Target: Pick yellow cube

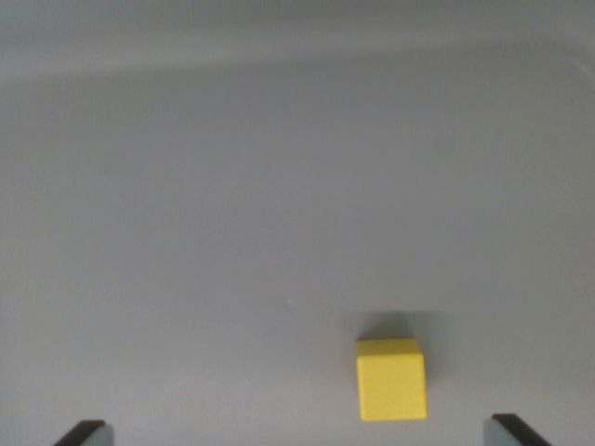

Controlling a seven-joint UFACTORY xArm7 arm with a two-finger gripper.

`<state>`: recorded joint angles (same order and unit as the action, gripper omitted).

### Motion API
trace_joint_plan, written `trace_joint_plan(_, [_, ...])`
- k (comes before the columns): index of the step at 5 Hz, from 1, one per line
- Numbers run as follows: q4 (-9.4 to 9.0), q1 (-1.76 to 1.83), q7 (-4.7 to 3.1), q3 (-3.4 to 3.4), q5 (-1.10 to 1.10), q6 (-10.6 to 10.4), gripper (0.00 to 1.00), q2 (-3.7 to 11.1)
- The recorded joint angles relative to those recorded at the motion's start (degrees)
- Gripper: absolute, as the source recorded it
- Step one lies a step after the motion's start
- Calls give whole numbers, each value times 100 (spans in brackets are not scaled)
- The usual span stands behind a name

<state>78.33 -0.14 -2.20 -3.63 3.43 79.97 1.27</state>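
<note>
A small yellow cube (391,379) rests on a plain grey surface (279,204), low in the wrist view and right of centre. Only the two dark fingertips of my gripper (302,434) show, one at the bottom left corner (84,432) and one at the bottom right (516,430). They stand far apart, so the gripper is open and holds nothing. The cube lies between the two tips in the view, nearer the right one, and touches neither.
The grey surface fills the whole view. A faint lighter band (297,56) runs across the top, with a soft curved edge at the upper right (576,70).
</note>
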Motion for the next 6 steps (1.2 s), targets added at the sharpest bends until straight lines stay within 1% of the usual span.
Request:
trace_joint_plan(1, [0,0,0,0,0,0,0,0])
trace_joint_plan(2, [-190,-2,-101,-30,25,-234,0,65])
trace_joint_plan(3, [-190,-2,-101,-30,25,-234,0,65])
trace_joint_plan(4, [-384,-4,-204,-60,51,-473,0,132])
trace_joint_plan(5, [-384,-4,-204,-60,51,-473,0,132])
trace_joint_plan(6, [-592,-6,-315,-93,78,-729,0,204])
